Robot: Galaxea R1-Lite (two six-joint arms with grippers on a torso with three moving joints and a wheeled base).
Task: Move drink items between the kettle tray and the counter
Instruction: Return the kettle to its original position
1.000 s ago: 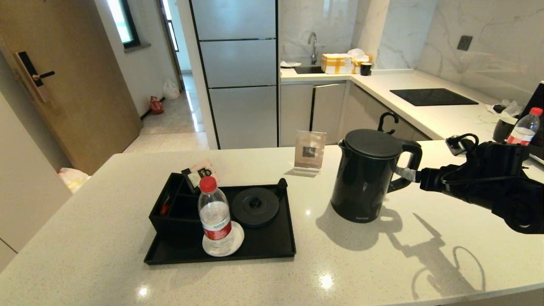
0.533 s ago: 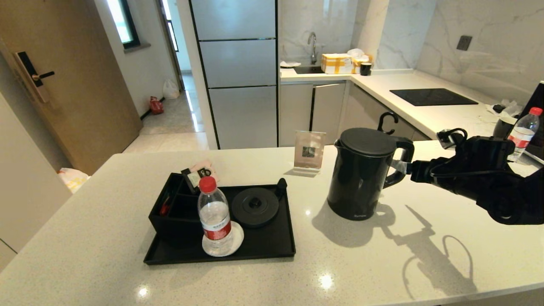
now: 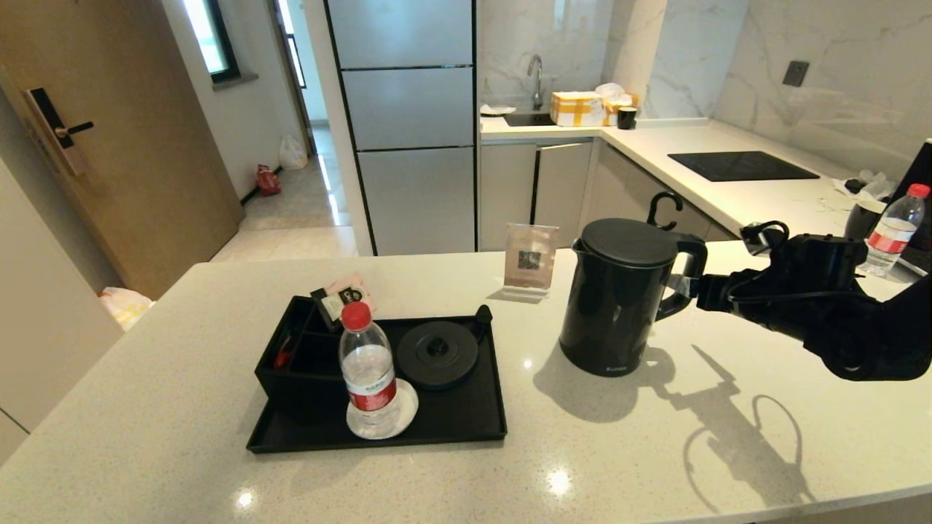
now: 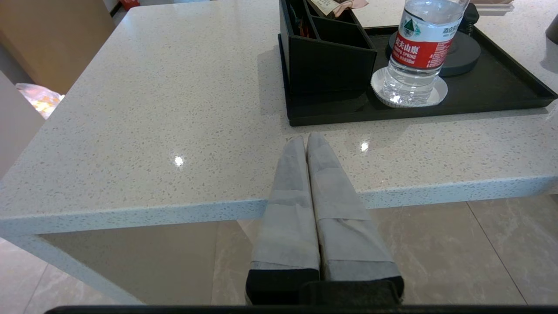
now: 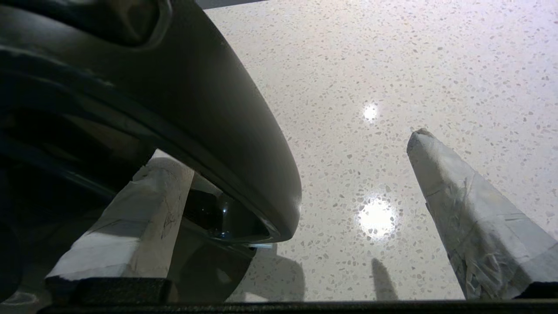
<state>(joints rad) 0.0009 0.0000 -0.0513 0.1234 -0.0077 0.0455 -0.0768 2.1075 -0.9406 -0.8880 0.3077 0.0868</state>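
The tall matte-black kettle [image 3: 619,298] stands upright on the pale speckled counter [image 3: 182,407], to the right of the black kettle tray [image 3: 466,426]. My right gripper [image 3: 688,287] is at its loop handle [image 5: 196,109] and is open: one taped finger [image 5: 144,205] sits inside the loop, the other finger [image 5: 462,196] is far out over bare counter. The round kettle base [image 3: 437,353] on the tray carries nothing. A red-capped water bottle [image 3: 369,371] stands on a white coaster at the tray's front. My left gripper [image 4: 305,138] is shut and empty at the counter's near edge.
A small acrylic sign stand [image 3: 530,262] is just behind and left of the kettle. Another water bottle [image 3: 894,229] and a dark cup [image 3: 863,218] stand at the far right. The tray's box section [image 3: 291,364] holds sachets. A black hob panel [image 3: 743,166] lies on the back counter.
The kettle and my right arm have shifted a little to the left and away from me, toward the sign stand. Everything on the tray is unchanged.
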